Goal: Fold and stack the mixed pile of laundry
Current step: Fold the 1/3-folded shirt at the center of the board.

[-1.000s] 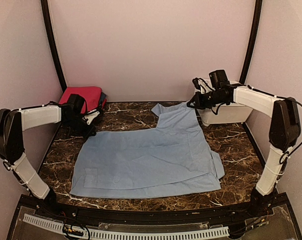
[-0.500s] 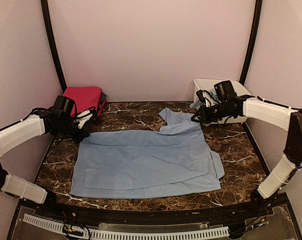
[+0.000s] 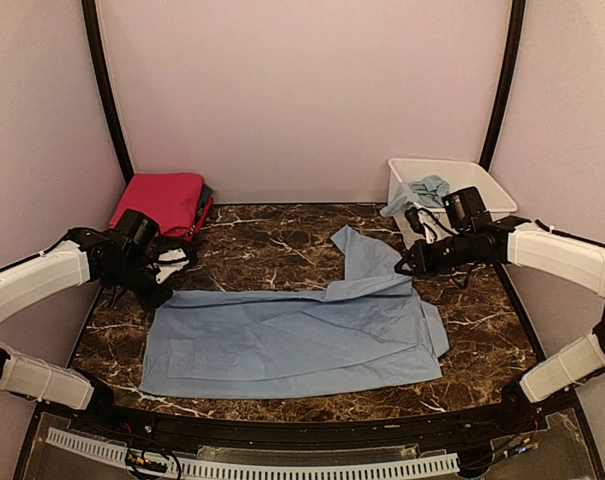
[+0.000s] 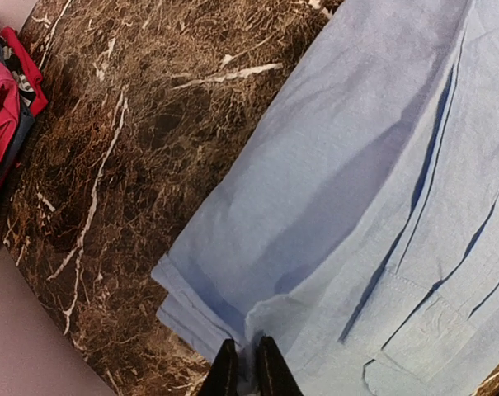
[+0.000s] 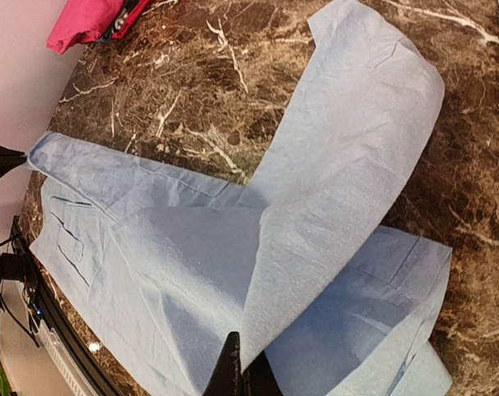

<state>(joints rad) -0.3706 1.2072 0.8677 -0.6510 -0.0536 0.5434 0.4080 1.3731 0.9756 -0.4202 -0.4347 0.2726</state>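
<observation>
Top view: I see the pale blue garment (image 3: 292, 335) flat mid-table, left gripper (image 3: 160, 288) at its far-left corner, right gripper (image 3: 404, 269) at its far-right flap. Left wrist: fingers (image 4: 225, 373) opening at the hem fold. Right wrist: fingers (image 5: 228, 369) pinch an edge; I judge the cloth light and limp, best gripped at corners.

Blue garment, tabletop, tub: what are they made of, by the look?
Blue garment: thin woven cloth, matte; it creases and drapes softly. Tabletop: dark brown marble or a marble-look laminate, polished; white veins, faint sheen. Tub: probably white plastic; smooth, thin moulded walls.
</observation>
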